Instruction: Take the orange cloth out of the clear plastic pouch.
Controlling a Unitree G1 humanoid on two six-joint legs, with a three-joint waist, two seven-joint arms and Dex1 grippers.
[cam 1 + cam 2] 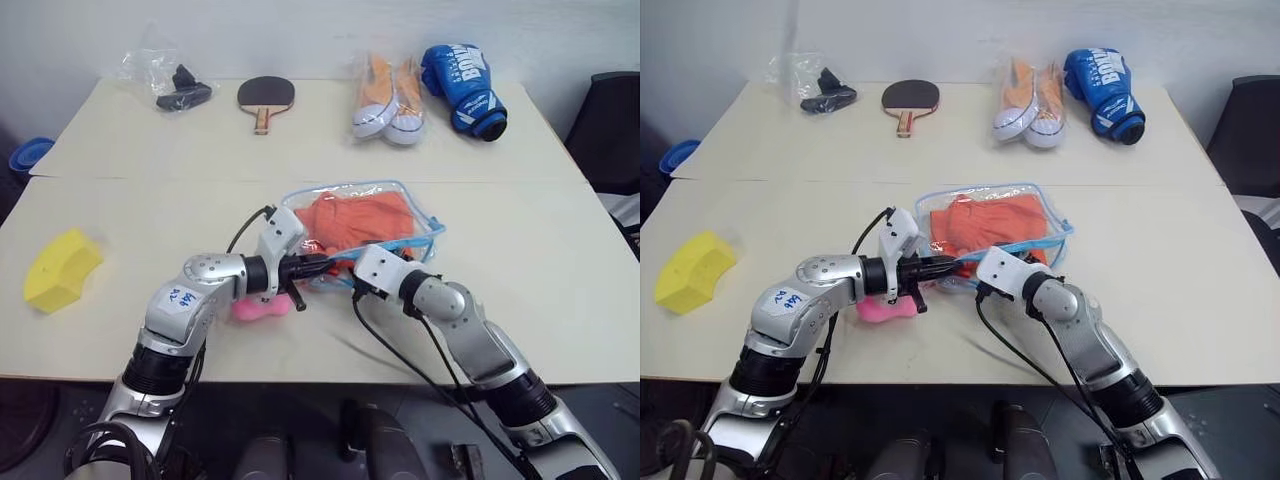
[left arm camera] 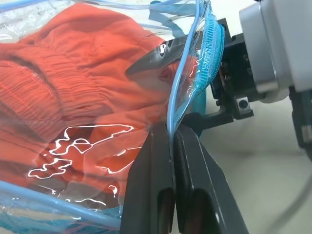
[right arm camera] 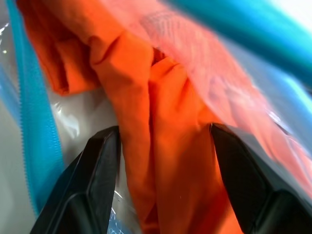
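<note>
Jaws of left gripper (image 2: 171, 161) clamped tight on blue-edged rim of clear pouch (image 1: 420, 215). Jaws of right gripper (image 3: 163, 161) spread wide inside pouch mouth, a fold of orange cloth (image 3: 161, 146) between them, not pinched. Cloth inside pouch, at middle of pale surface (image 1: 560, 280). Pink dumbbell-shaped object (image 1: 262, 308) beneath left gripper. Paddle (image 1: 265, 97), shoes (image 1: 388, 100), blue glove (image 1: 462, 90) along far edge.

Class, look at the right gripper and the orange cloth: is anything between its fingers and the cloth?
Nothing visible. The right gripper is inside the pouch's opening, its open fingers on either side of a fold of the orange cloth. The left gripper is shut on the pouch's edge.
</note>
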